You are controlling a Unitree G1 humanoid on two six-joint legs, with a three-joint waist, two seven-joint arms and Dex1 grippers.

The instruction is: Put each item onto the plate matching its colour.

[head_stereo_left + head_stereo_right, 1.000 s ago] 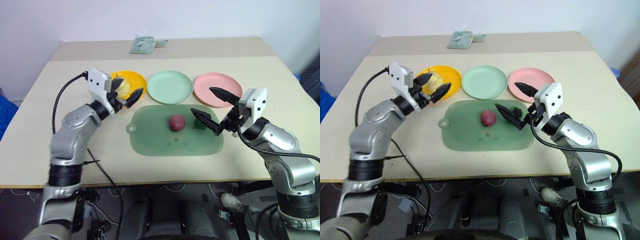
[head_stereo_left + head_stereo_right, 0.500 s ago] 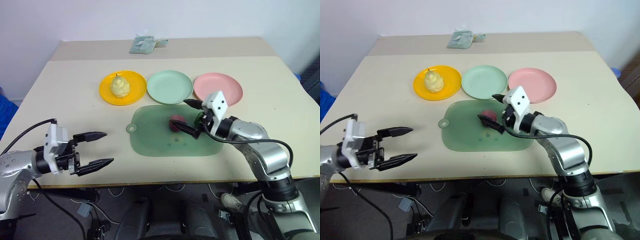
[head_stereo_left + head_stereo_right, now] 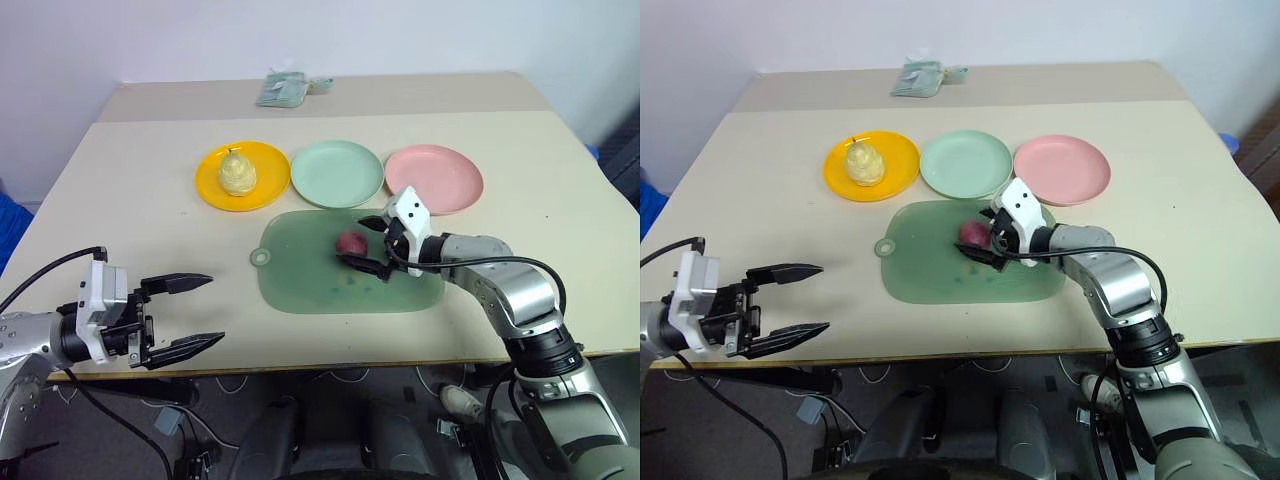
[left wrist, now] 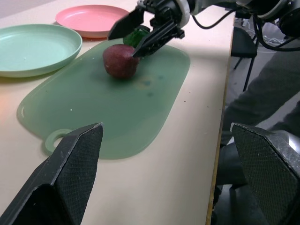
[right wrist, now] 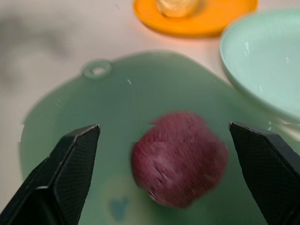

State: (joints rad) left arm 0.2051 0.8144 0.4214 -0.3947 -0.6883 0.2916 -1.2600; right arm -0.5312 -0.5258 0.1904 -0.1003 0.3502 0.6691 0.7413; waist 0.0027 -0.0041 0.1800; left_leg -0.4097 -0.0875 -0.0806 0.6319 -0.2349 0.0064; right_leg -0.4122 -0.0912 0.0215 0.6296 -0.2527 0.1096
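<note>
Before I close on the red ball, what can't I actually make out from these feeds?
- Green toy ball: mostly hidden behind the right end effector in the head views; the left wrist view shows just a sliver.
- Dark red toy ball: motion-blurred in the right wrist view, so contact with either finger is unclear.
- Greenish bundle at the table's far edge: too small to identify.

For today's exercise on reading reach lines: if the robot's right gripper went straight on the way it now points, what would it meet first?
Most likely the dark red toy ball on the translucent green mat. It lies straight ahead of the open right gripper, between the lines of its two black fingers; how much gap remains is unclear.
</note>
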